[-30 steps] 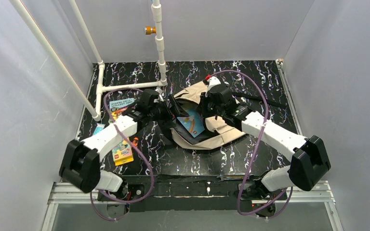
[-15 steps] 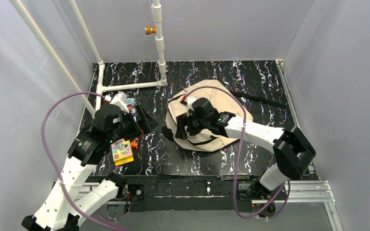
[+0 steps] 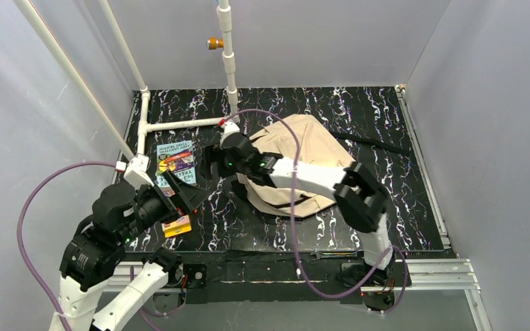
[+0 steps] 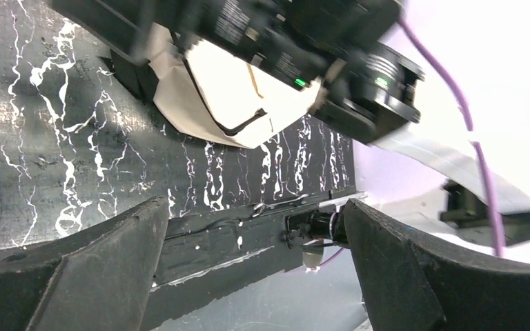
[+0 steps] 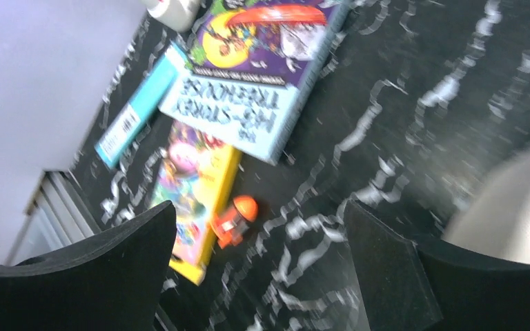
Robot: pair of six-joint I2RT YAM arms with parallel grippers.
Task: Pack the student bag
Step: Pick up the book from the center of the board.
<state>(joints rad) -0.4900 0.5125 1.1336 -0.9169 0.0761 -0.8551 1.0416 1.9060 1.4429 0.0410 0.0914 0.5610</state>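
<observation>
The student bag (image 3: 314, 148), beige with black straps, lies flat right of the table's middle. Its pale corner (image 4: 214, 103) shows in the left wrist view and a blurred edge (image 5: 517, 200) in the right wrist view. My right gripper (image 3: 212, 165) reaches past the bag's left edge, open and empty (image 5: 259, 269), above bare table near an orange toy (image 5: 234, 221). My left gripper (image 3: 185, 193) is pulled back near the front left, open with nothing in it (image 4: 255, 262). A blue book (image 3: 176, 155) and a yellow book (image 3: 177, 226) lie left of the bag.
A white pipe frame (image 3: 179, 124) stands at the back left. A thin teal item (image 5: 134, 114) lies beside the blue book (image 5: 255, 76), with the yellow book (image 5: 193, 186) just nearer. A black strap (image 3: 379, 143) trails right of the bag. Grey walls close in three sides.
The right gripper opened and swung left off the bag. The left arm drew back toward the front left. The bag's flap dropped shut over the blue book seen inside it earlier.
</observation>
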